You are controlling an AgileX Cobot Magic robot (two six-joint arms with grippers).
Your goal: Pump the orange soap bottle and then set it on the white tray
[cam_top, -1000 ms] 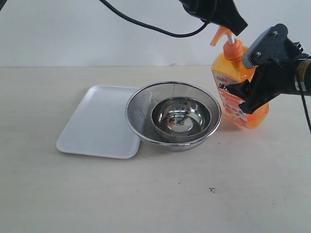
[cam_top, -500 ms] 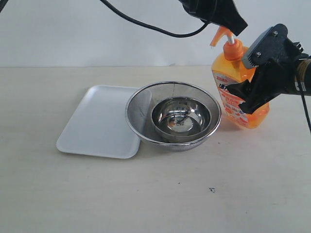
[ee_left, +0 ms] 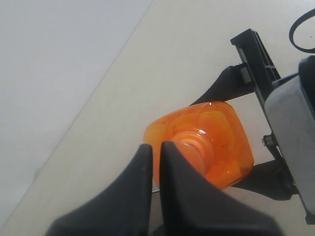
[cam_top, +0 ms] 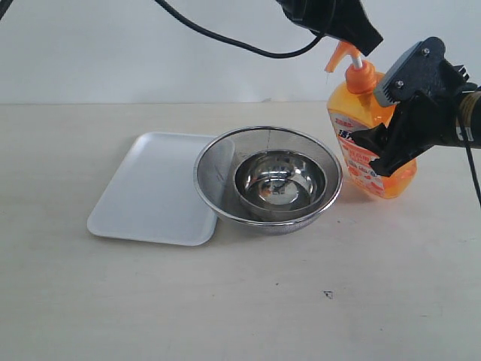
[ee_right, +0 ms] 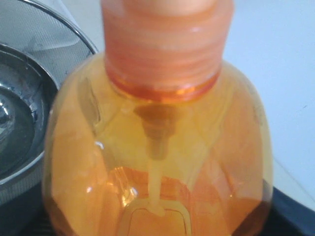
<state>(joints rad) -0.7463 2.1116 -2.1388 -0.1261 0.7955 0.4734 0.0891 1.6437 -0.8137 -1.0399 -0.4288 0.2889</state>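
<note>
Nothing has shifted over the last second. The soap bottle leans towards the strainer on the same spot, at 2 o'clock from the strainer, and both arms keep their poses. The right gripper is clamped around the bottle's body, one finger across the label. The left gripper sits on the pump head, its fingers drawn together with only a slit between them. The white stem shows under the head, so I judge the pumping is unfinished or paused.

The tray lies bare at 9 o'clock from the strainer, right against its rim and well apart from the bottle. A small bowl sits inside the strainer. The table is pale, matte and level, with a dark speck towards 6 o'clock. A plain white wall stands behind.
</note>
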